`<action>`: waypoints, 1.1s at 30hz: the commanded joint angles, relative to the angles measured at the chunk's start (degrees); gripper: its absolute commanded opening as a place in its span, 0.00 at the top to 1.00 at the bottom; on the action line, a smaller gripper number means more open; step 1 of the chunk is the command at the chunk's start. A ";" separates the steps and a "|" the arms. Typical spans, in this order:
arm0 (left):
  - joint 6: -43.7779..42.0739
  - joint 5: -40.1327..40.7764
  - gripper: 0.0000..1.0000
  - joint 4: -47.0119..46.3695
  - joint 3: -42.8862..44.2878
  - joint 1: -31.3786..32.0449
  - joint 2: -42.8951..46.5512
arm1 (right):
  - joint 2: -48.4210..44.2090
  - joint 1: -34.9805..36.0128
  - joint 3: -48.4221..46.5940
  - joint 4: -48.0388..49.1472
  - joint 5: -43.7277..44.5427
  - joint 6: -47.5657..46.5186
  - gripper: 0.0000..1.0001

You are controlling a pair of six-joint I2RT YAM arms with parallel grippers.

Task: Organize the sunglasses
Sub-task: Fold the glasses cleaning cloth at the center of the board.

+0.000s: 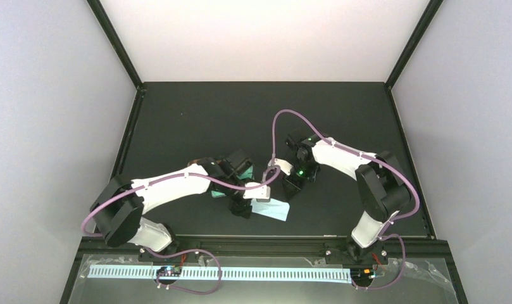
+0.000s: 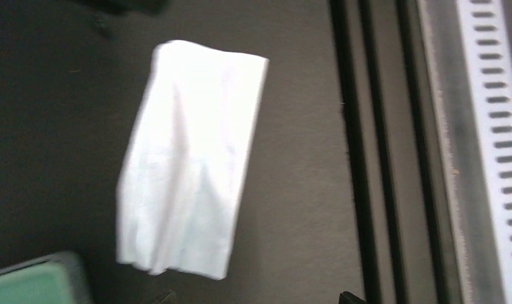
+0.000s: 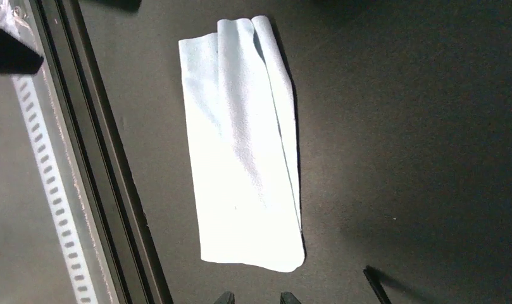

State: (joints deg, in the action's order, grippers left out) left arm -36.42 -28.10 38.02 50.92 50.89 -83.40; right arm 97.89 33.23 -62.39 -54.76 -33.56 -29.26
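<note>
No sunglasses show clearly in any view. A light blue cloth (image 1: pixel 273 210) lies flat near the table's front edge; it is also in the left wrist view (image 2: pixel 190 158) and the right wrist view (image 3: pixel 243 152). My left gripper (image 1: pixel 245 206) hovers at the cloth's left end, and its jaws (image 2: pixel 256 299) stand wide apart over bare table. From the right, my right gripper (image 1: pixel 293 186) points at the cloth. Its fingertips (image 3: pixel 257 297) are a small gap apart, with nothing between them. A thin dark rod (image 3: pixel 376 285) lies beside them; I cannot tell what it is.
A teal-green case (image 1: pixel 243 170) sits under the left wrist, and its corner (image 2: pixel 31 282) shows in the left wrist view. The black front rail (image 3: pixel 107 190) and a white slotted strip (image 2: pixel 493 126) run just past the cloth.
</note>
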 commanded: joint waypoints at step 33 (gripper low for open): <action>-0.14 -7.65 0.33 -6.08 -0.25 -14.88 2.54 | 6.91 5.92 4.82 7.29 5.38 4.67 0.69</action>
State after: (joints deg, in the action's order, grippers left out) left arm -35.99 -33.91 32.91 49.67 36.42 -80.36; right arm 101.93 37.56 -58.30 -49.34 -29.56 -24.38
